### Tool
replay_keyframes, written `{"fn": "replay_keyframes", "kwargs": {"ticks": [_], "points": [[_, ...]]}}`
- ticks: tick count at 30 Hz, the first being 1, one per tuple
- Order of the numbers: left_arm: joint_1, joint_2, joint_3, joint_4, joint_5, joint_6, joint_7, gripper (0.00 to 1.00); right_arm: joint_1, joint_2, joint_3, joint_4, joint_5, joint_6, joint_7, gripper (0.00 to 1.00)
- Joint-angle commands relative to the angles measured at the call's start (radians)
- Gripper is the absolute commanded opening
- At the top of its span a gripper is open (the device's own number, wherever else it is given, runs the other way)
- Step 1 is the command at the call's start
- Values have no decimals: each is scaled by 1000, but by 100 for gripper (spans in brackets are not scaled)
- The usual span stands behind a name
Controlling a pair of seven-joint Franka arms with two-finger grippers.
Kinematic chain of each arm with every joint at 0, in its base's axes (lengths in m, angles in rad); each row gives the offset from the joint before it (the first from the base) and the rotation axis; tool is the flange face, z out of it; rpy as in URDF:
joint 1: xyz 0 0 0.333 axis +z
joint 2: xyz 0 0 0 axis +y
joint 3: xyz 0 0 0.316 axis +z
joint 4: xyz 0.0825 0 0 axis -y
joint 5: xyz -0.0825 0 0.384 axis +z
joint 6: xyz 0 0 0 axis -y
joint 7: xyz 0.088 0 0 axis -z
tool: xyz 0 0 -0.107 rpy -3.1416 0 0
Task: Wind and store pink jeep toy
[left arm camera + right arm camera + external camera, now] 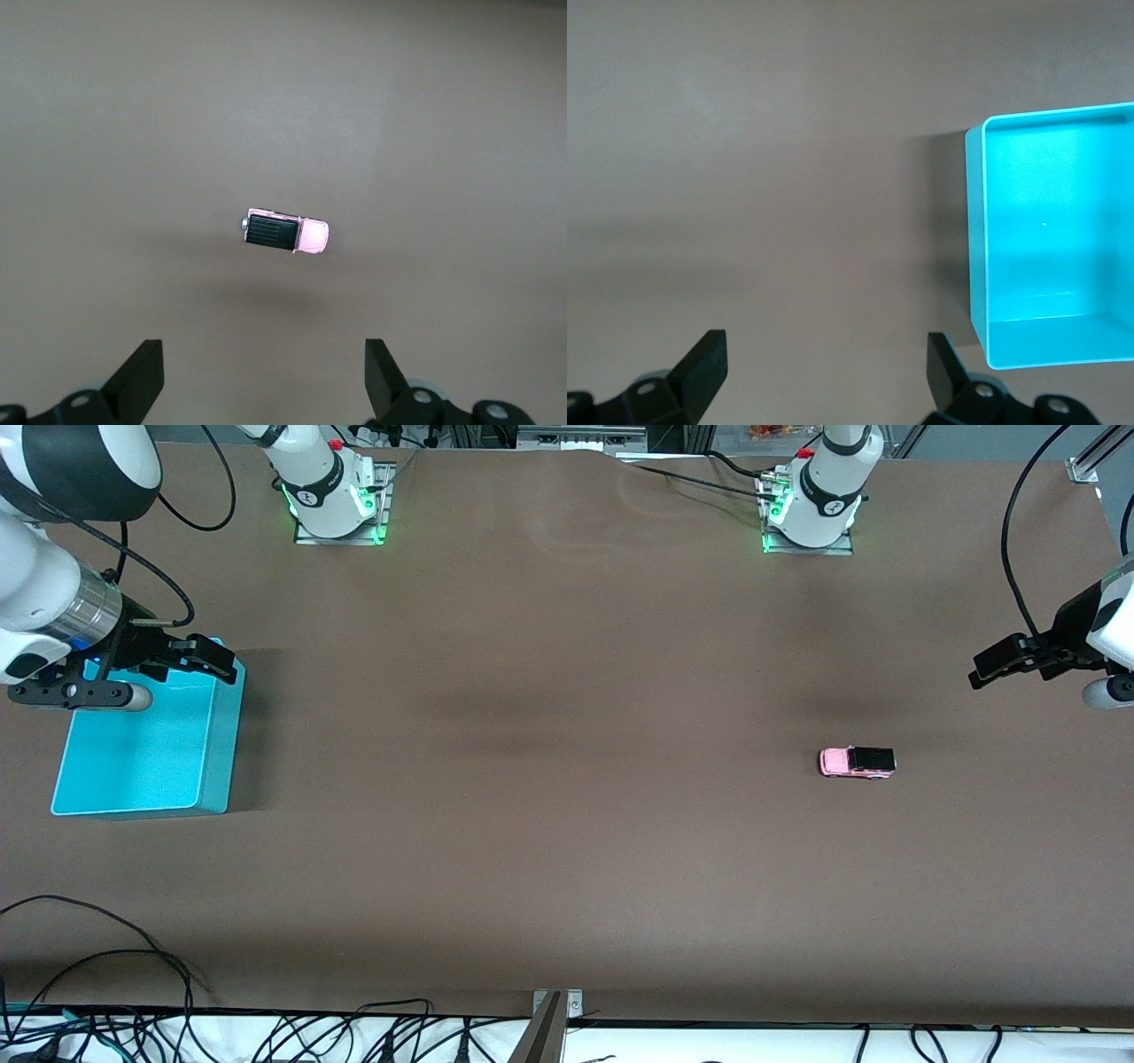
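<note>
The pink jeep toy (857, 762), light pink with a black rear roof, stands on the brown table toward the left arm's end. It also shows in the left wrist view (286, 233). My left gripper (1005, 662) hangs open and empty in the air at the table's end, apart from the jeep; it shows in its wrist view (264, 376). The turquoise bin (151, 740) stands empty at the right arm's end and shows in the right wrist view (1054, 235). My right gripper (208, 657) is open and empty in the air beside the bin; it shows in its wrist view (826, 367).
The two arm bases (335, 491) (813, 500) stand along the table's edge farthest from the front camera. Cables (177, 1027) lie off the table's near edge.
</note>
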Motion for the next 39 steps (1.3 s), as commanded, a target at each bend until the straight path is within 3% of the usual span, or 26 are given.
{"fn": "replay_keyframes", "kwargs": {"ticks": [1, 39], "points": [[1, 4, 4, 14, -14, 2, 24, 100, -1, 11, -1, 24, -8, -16, -1, 100], [2, 4, 4, 15, -14, 9, 24, 100, -1, 26, -1, 26, -14, -13, 2, 100]]}}
